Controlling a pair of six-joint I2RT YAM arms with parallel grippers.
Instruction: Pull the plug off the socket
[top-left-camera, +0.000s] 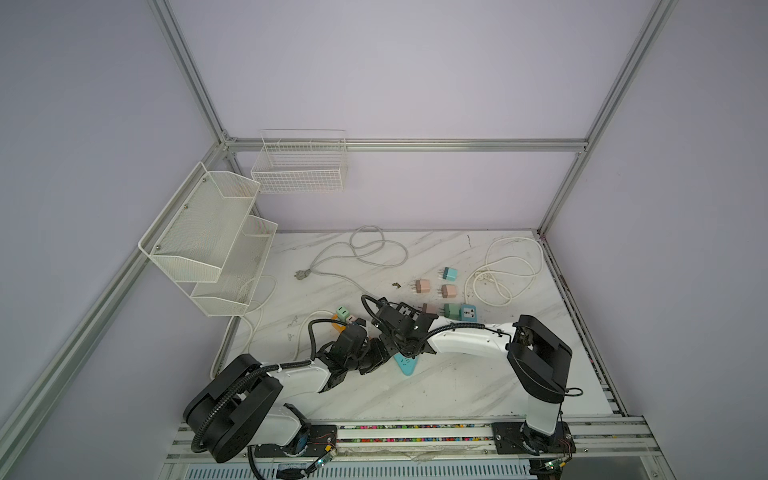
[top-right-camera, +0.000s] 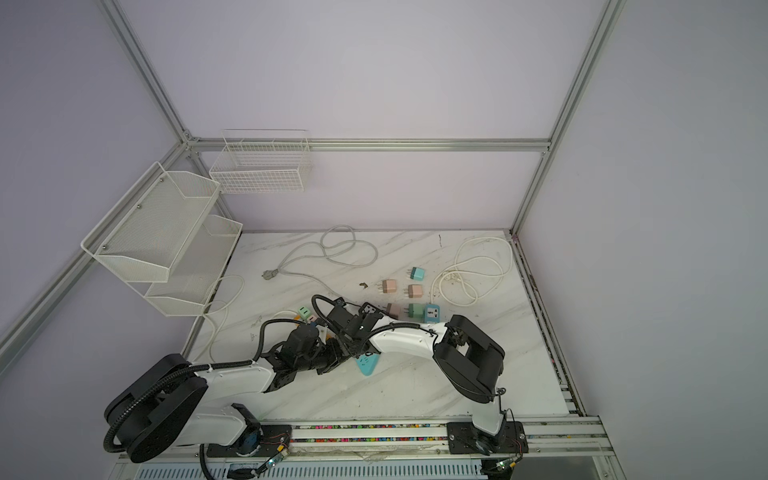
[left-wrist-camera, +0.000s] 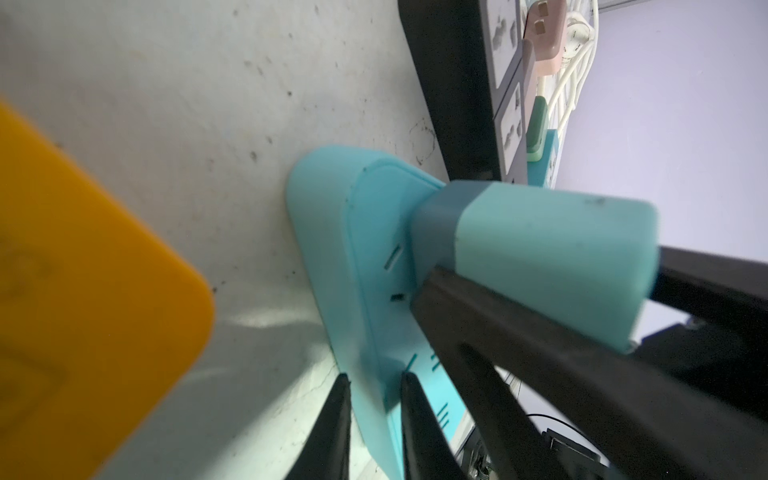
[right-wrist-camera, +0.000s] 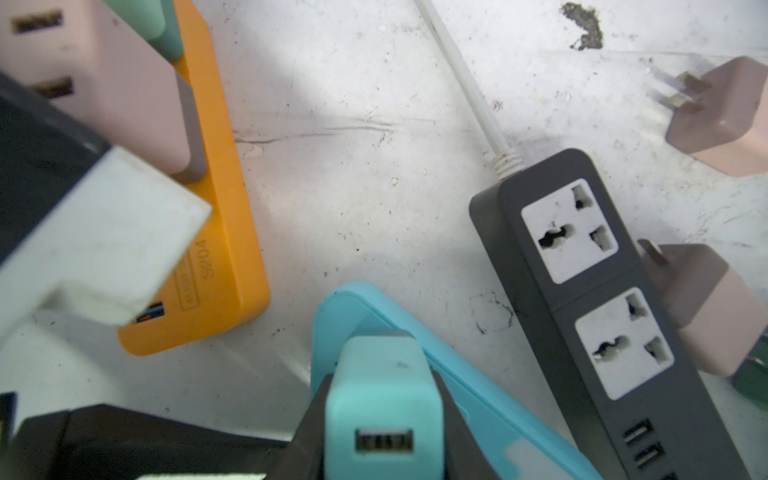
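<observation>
Looking down the right wrist view, the right gripper (right-wrist-camera: 380, 419) has both fingers (right-wrist-camera: 309, 428) squeezed onto opposite sides of the teal plug (right-wrist-camera: 384, 370), with its USB port facing the camera. The plug sits in the blue power strip (left-wrist-camera: 328, 232). From the left wrist view its grey base is right up against the strip's face with no prongs showing, so it looks fully seated in the socket. The left gripper (left-wrist-camera: 376, 395) is partly open around the strip's edge, one fingertip on each side, and the strip lies flat on the marble table (right-wrist-camera: 353, 174). In both top views the two arms meet over that strip near the front middle of the table, and they hide most of it, so only a corner pokes out. As for neighbours, there's an orange power strip (right-wrist-camera: 226, 216) just beside it with a pink charger (right-wrist-camera: 108, 83) plugged in. On the other side is a dark grey power strip (right-wrist-camera: 582, 299) with loose pink chargers (right-wrist-camera: 731, 120) next to it.
</observation>
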